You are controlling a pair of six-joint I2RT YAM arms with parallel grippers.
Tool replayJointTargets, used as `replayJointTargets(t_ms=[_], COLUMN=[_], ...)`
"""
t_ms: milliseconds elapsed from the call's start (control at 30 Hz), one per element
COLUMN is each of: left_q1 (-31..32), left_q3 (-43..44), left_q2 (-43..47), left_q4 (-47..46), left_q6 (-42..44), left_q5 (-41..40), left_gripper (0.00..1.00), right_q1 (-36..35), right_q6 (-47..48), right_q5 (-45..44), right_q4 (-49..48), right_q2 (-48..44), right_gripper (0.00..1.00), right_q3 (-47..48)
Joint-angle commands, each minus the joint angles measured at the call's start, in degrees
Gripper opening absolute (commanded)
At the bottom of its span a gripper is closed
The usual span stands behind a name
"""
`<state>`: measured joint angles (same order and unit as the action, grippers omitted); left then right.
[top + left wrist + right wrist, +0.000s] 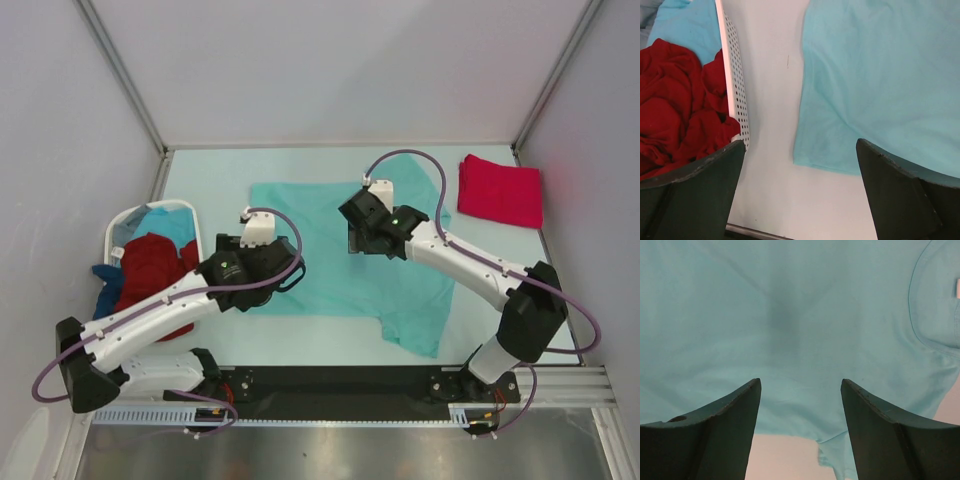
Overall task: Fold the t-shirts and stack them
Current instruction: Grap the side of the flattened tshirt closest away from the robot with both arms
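Light teal t-shirt (320, 215) lies spread flat mid-table, one sleeve bunched at the near right. Right gripper (353, 240) is over the shirt's middle, jaws apart with nothing between them. In the right wrist view only teal cloth (790, 305) shows between the fingers (720, 435), collar at the upper right. Left gripper (287, 268) sits at the shirt's left edge, also parted and empty. Its one finger (690, 195) is by the white laundry basket (735, 90), the other (900, 195) over the teal hem. Contact with the cloth: can't tell. Folded pinkish-red t-shirt (500, 190) sits far right. Dark red t-shirt (150, 265) is in the basket.
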<state>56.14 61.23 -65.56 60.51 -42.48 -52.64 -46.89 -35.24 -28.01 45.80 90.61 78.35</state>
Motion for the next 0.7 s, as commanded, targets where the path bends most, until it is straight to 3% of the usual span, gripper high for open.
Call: replayJointTargets(t_ms=[0, 467, 667], left_q1=[0.5, 0.9, 1.2], left_q3=[-0.3, 1.6, 2.7], left_q2=[3.1, 2.3, 3.1], left_q4=[-2.4, -0.9, -1.6], left_q6=[2.2, 0.4, 0.0], left_q5=[-2.1, -1.4, 1.4], left_gripper=[0.99, 0.99, 1.0], right_q1=[-0.3, -0.6, 8.6], right_q6=[-1.8, -0.8, -1.1], right_q5=[-1.9, -6.5, -7.1], right_q4=[0.4, 2.3, 3.9], right_q2=[1.0, -0.7, -8.9], right_gripper=[0.71, 0.71, 0.7], right_q3=[2.8, 2.4, -5.1])
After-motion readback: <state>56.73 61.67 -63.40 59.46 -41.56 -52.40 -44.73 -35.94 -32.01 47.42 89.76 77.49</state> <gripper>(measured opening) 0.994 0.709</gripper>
